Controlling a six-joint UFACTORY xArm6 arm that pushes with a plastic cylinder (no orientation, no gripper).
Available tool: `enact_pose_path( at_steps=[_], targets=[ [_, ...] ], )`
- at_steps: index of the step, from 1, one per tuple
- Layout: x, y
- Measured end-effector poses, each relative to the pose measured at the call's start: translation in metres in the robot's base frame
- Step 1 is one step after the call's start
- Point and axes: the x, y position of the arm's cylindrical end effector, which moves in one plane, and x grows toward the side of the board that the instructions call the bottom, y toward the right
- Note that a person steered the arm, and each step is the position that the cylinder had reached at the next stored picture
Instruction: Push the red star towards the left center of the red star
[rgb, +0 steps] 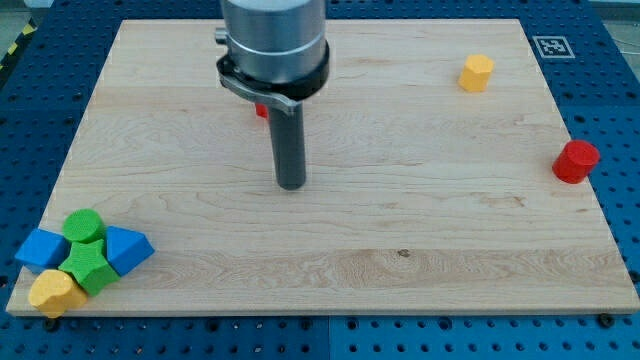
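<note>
A small piece of a red block (261, 110) shows just left of the rod, mostly hidden behind the arm near the view's top middle; its shape cannot be made out. My tip (290, 184) rests on the wooden board (420, 240), below and slightly right of that red piece. A red cylinder (576, 161) stands at the board's right edge, far from my tip.
A yellow hexagonal block (477, 72) sits at the upper right. At the lower left corner is a cluster: a green cylinder (85, 225), a green block (89, 266), two blue blocks (42, 248) (128, 247) and a yellow block (56, 292).
</note>
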Motion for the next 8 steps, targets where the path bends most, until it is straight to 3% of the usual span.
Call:
enact_pose_path(
  at_steps=[1, 4, 5, 6, 8],
  targets=[
    [-0.010, 0.009],
    [-0.133, 0.011],
    [-0.141, 0.011],
    [-0.119, 0.009],
    [-0.114, -0.064]
  ],
)
